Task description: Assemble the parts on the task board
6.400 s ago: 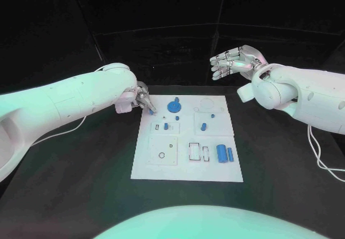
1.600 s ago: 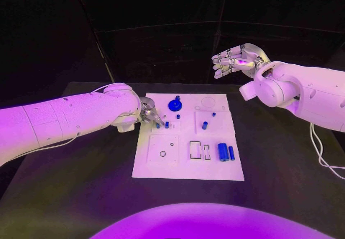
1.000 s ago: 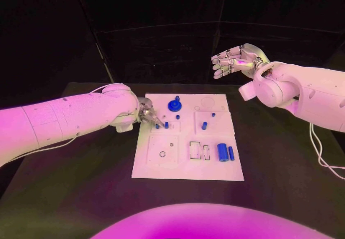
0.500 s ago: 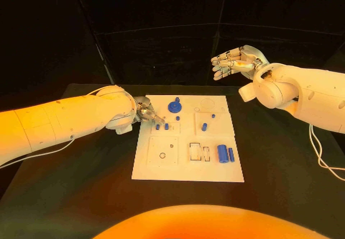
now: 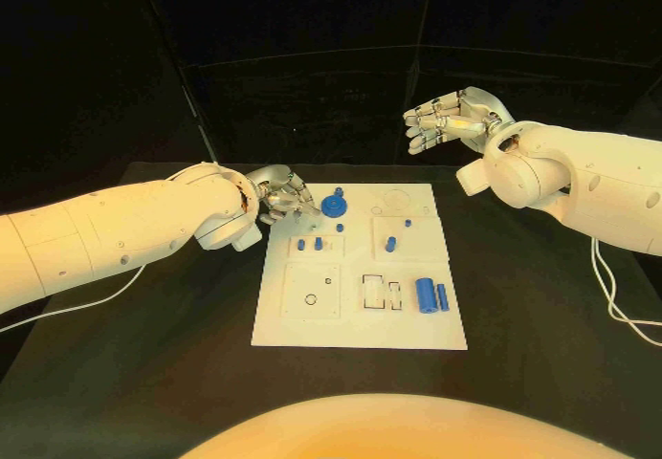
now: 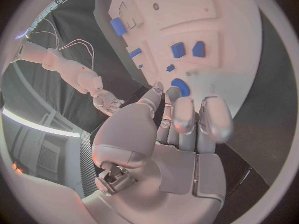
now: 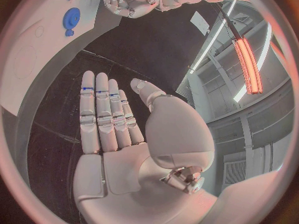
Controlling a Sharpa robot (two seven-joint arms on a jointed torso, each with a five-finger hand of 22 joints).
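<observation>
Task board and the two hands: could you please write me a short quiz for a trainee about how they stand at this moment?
1. True or false: the right hand holds a blue part.
2. Choose one. The blue gear lies: A) at the far end of the task board, close to the left hand; B) at the near end of the board; C) on the black table, off the board.
3. Fill in: the two blue cylinders lie side by side near the board's ____ edge (the robot's own side).

Key: 1 false, it is raised above the table, with fingers apart and nothing in it. 2 A. 3 near.
</observation>
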